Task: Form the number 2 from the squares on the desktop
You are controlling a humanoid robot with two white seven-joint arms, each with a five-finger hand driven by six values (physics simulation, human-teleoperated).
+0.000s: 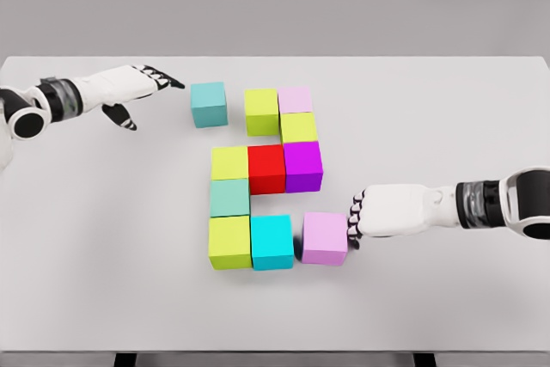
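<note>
A: Blocks sit mid-table (103,298), mostly in the 2 shape already. Top row: teal block (209,104) alone at left, gap, then lime block (261,111) touching pink block (296,100). Second lime (299,127) under the pink.

B: Middle and bottom?

A: Middle row, touching: lime (229,162), red (266,168), purple (302,166). Green block (229,198) below that lime, then bottom row lime (229,242), cyan (271,241). Lilac block (325,238) just right of cyan, small gap I can see.

B: Hands?

A: Right hand (365,215) is against the lilac block's right face, fingers curled, not wrapped round it. Left hand (137,90) is out flat, fingers extended, tips just left of the teal block, not touching. Holding nothing on my feed.
</note>
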